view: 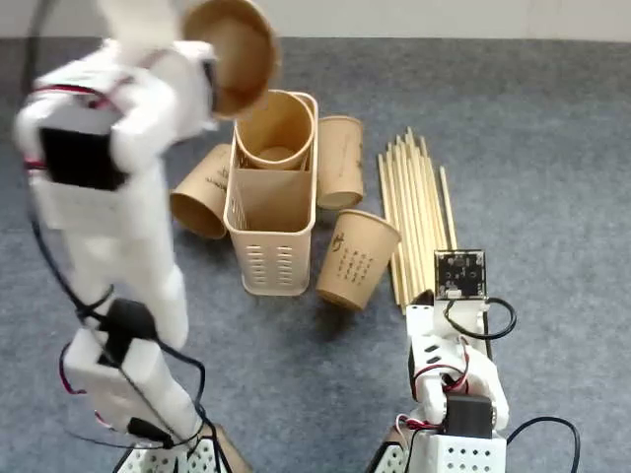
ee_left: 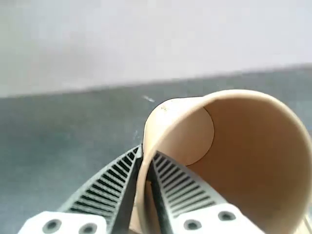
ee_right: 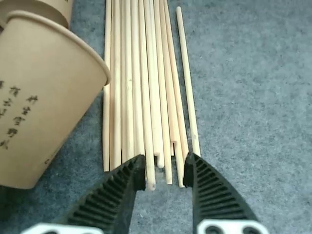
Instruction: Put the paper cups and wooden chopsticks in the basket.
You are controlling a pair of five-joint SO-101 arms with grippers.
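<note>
My left gripper (ee_left: 146,195) is shut on the rim of a paper cup (ee_left: 243,161), one finger inside and one outside. In the high view this cup (view: 232,49) hangs tilted above and behind the beige basket (view: 271,261). Another cup (view: 276,128) stands inside the basket's far compartment. Three cups lie on the carpet: one (view: 202,192) left of the basket, one (view: 340,163) to its right, one (view: 357,258) nearer. The wooden chopsticks (view: 419,212) lie in a flat row right of the cups. My right gripper (ee_right: 165,170) is open, low over the chopsticks' (ee_right: 146,87) near ends, beside the nearer cup (ee_right: 44,97).
Grey carpet covers the table. The basket's near compartment holds nothing. My left arm (view: 118,177) rises tall along the basket's left side. My right arm's base (view: 454,394) sits at the near right. Open carpet lies right of the chopsticks and in front of the basket.
</note>
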